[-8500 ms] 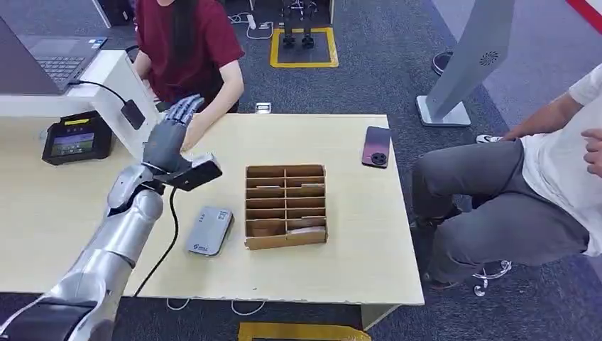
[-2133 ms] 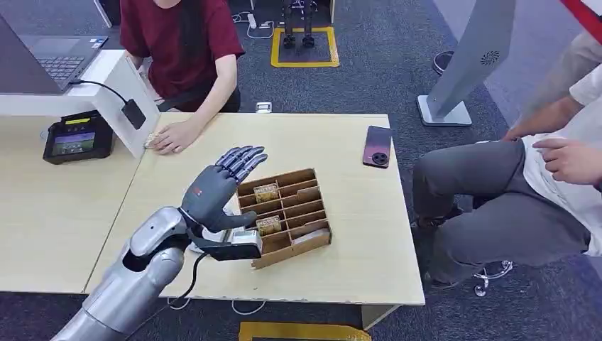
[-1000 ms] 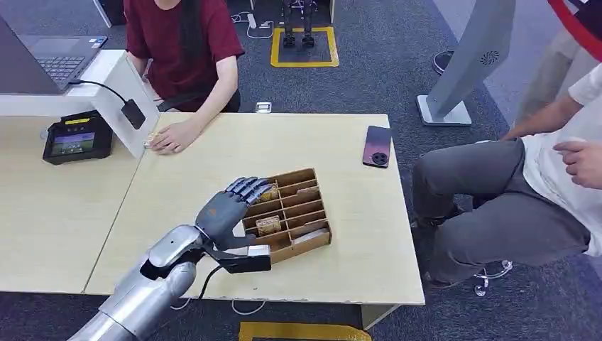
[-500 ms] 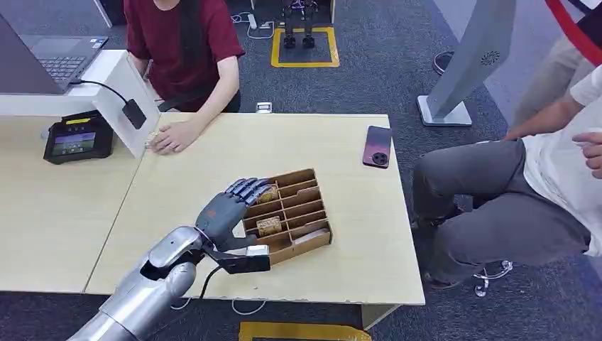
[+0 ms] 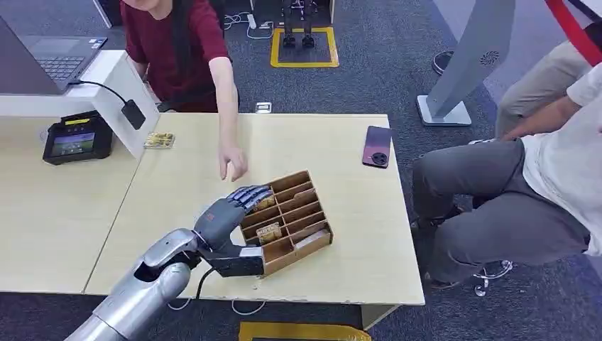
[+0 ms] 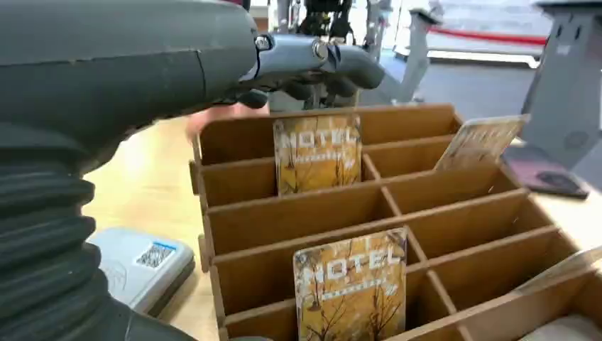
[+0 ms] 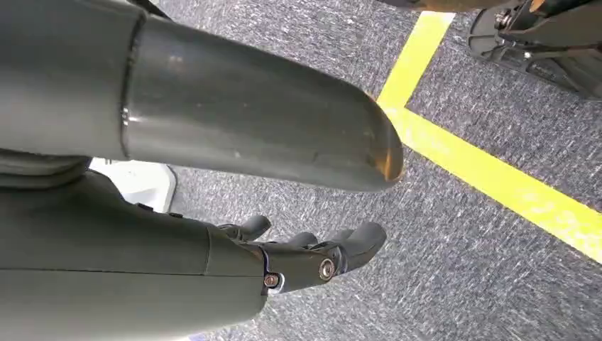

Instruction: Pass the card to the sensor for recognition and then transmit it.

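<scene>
A cardboard divider box [image 5: 299, 256] stands near the table's front edge, turned at a slant. Yellow "HOTEL" cards stand in its slots: one at the far row [image 6: 317, 160], one nearer [image 6: 351, 291] [image 5: 268, 232], and a tilted one to the side [image 6: 481, 141]. My left hand [image 5: 231, 210] hovers over the box's left side, its fingers [image 6: 316, 62] spread just above the far card's top edge and holding nothing. The grey card sensor [image 6: 138, 261] lies on the table beside the box, under my forearm. My right hand [image 7: 305, 259] hangs over the carpet, holding nothing.
A person in red reaches a hand [image 5: 233, 165] across the table toward the box. A small stack of cards [image 5: 159, 140] lies by the white stand. A phone [image 5: 376, 147] lies at the far right, a payment terminal [image 5: 71, 138] at the left. Another person sits to the right.
The person's hand has left the card stack and reached out toward the box. The box has turned a little more. My left hand has moved down and across to the box.
</scene>
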